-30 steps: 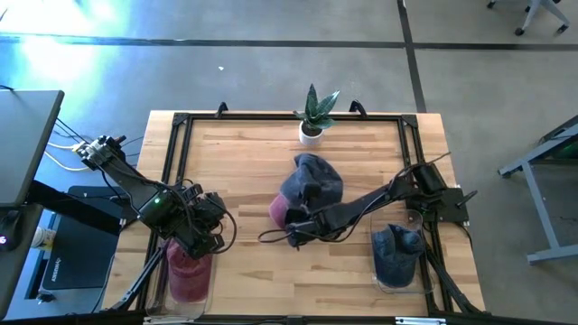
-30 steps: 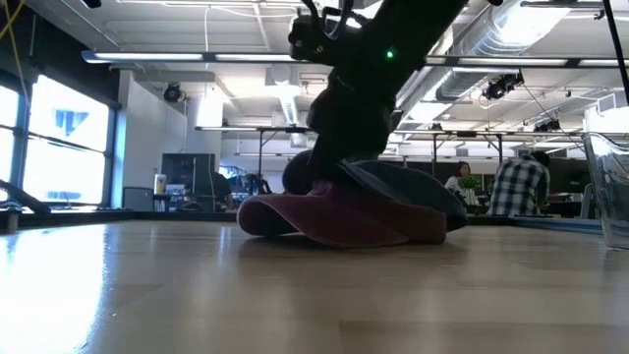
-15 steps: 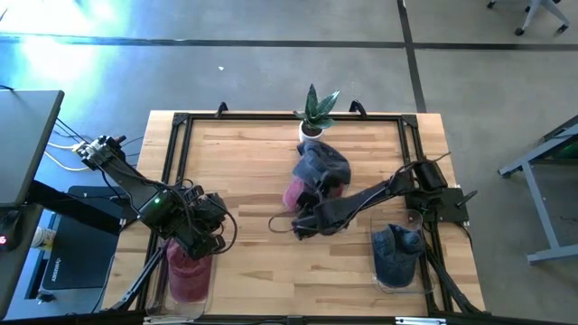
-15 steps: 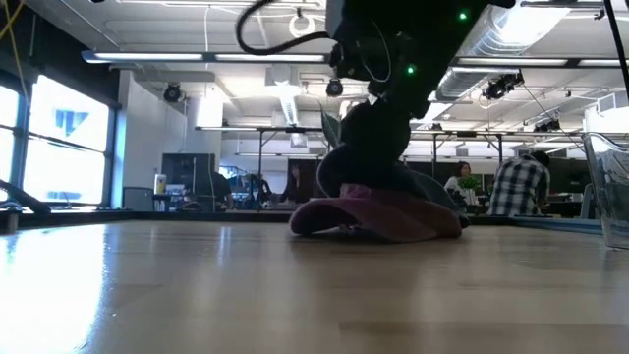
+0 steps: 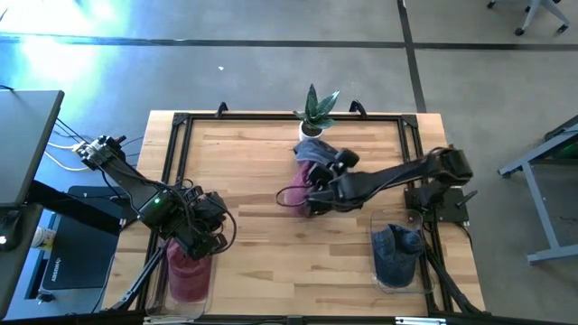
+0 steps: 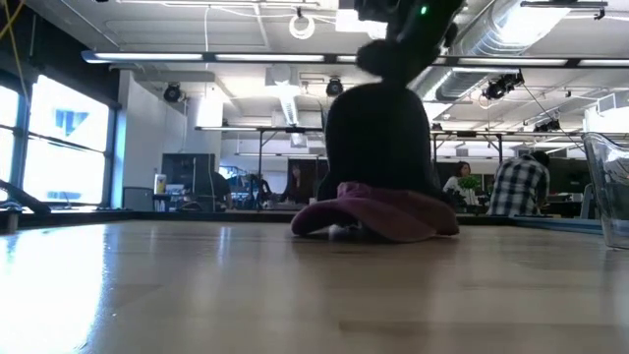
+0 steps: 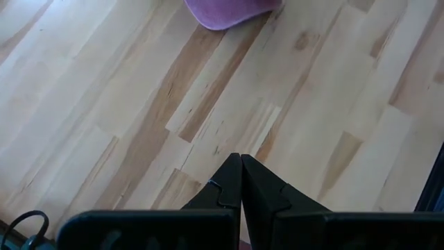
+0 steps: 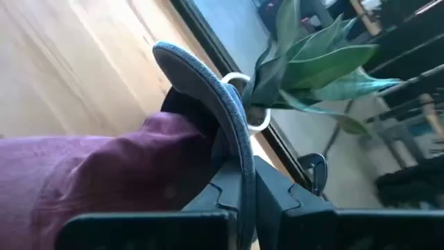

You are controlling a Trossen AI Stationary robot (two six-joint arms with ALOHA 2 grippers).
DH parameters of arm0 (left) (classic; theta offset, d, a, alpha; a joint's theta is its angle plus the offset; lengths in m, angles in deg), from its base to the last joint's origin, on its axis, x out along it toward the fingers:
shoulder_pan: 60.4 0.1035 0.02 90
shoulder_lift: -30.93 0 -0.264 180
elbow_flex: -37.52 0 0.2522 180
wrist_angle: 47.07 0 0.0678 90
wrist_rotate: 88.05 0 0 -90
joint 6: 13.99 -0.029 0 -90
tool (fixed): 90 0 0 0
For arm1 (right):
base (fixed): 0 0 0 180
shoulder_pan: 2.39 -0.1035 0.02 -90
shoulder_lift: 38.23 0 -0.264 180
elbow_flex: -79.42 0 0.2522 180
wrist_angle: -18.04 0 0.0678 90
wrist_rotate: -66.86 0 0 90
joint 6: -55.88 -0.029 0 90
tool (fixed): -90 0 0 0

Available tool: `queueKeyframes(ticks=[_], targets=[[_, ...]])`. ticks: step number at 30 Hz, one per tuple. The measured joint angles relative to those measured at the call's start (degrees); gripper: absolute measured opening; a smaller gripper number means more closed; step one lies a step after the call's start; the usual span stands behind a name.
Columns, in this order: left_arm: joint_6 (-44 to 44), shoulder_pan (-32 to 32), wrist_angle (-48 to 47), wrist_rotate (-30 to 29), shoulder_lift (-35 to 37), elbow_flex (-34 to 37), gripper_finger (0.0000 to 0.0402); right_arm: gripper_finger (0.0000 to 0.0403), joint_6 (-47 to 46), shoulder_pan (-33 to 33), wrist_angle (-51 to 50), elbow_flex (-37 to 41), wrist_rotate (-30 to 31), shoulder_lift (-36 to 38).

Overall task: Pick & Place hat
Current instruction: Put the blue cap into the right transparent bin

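A blue-grey hat [image 5: 313, 152] lies partly over a maroon hat [image 5: 293, 193] at the table's middle, just in front of a potted plant [image 5: 313, 116]. My right gripper [image 5: 318, 179] is shut on the blue-grey hat. The low view shows the maroon hat [image 6: 378, 216] resting on the table under the dark hat and gripper. My left gripper [image 7: 241, 164] is shut and holds nothing. It hovers at the near left, over a clear bin [image 5: 187, 271] holding a maroon hat. My right gripper pinches the blue-grey hat's brim [image 8: 239, 149] between its two fingers, at the brim's edge. The fingers reach from the right side toward the plant. The brim stands on edge and curves up from the fingers, while the hat's crown leans against the maroon hat [image 8: 104, 177].
A clear bin [image 5: 398, 257] with a blue hat stands at the near right. The plant's white pot [image 8: 243, 104] is right behind the held brim. A black frame [image 5: 271, 117] runs around the tabletop. Bare wood lies between the two arms.
My right gripper has moved from the table's middle toward the far edge and the plant, and has shut on the blue-grey hat's brim. Both hats have slid toward the plant and bunched closer together.
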Motion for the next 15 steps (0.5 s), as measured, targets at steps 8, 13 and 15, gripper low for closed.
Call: queueKeyframes(ticks=[8,13,15], targets=[[1.3,0.0,1.4,-3.3,0.0,0.0,0.0000,0.0006,10.2,0.7,1.2,0.0,-7.3,12.3],[1.2,0.0,3.2,-4.5,0.0,0.0,0.0000,0.0006,14.1,-0.7,5.6,0.0,0.2,18.4],[1.2,0.0,3.8,-4.9,0.0,0.0,0.0000,0.0006,16.7,-1.2,7.8,0.0,3.4,19.7]])
